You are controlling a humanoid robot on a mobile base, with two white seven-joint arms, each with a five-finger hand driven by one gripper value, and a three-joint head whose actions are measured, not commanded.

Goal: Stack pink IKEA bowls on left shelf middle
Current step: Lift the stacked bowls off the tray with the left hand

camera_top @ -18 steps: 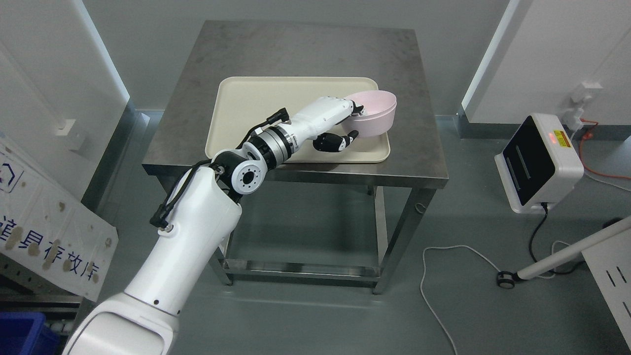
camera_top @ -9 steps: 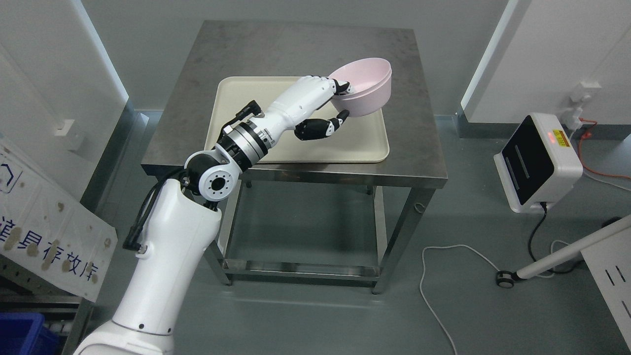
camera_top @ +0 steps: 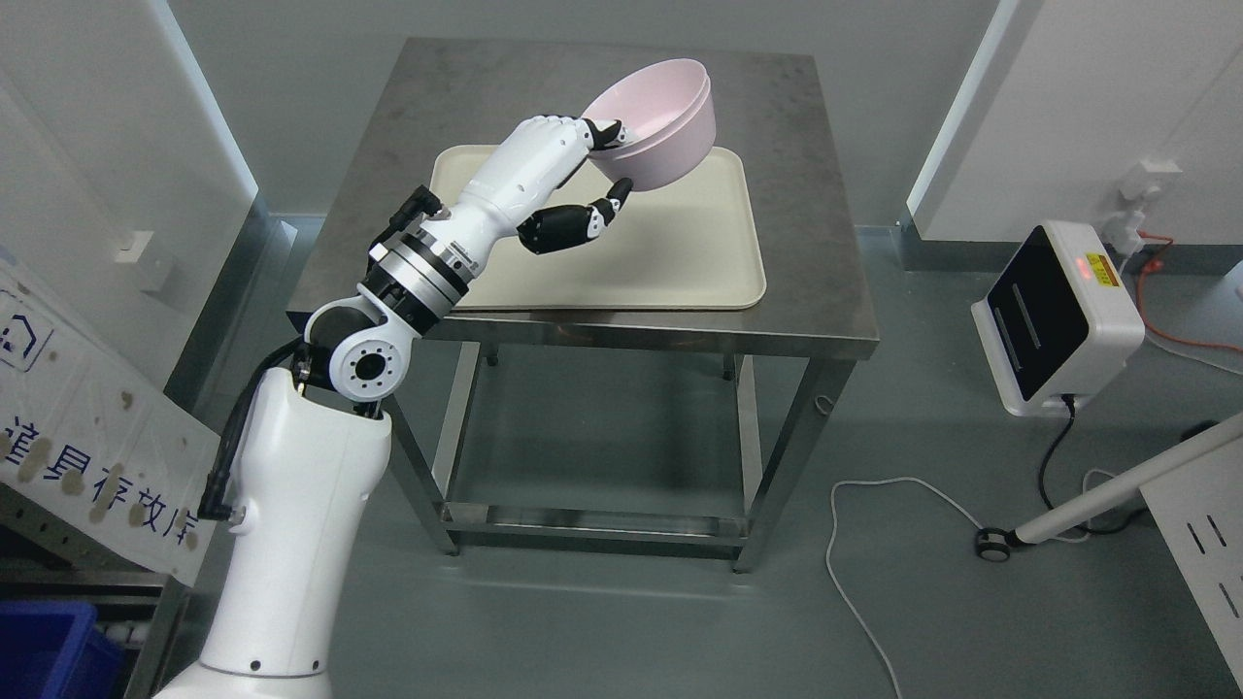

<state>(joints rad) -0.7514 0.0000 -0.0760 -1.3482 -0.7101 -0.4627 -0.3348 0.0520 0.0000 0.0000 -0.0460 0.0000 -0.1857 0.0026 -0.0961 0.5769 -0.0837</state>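
Steel bench (camera_top: 796,243) carries a cream plastic tray (camera_top: 680,262); left hand (camera_top: 568,184), fingers (camera_top: 604,131) grasping the pink bowl (camera_top: 660,121), holds it lifted clear, with shelf placement outstanding.

Far corner of the tray (camera_top: 680,252) behind the pink bowl (camera_top: 660,121); blue bin (camera_top: 44,650) cut off at lower left.

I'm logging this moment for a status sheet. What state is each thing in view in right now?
left hand: shut on the pink bowl's rim, fingers inside, thumb under.
pink bowl: lifted off the tray, tilted, empty.
tray: flat on the table, nothing on it.
metal table: standing, bears only the tray.
white device: on the floor, red light lit, cable plugged in.
right hand: not in view.
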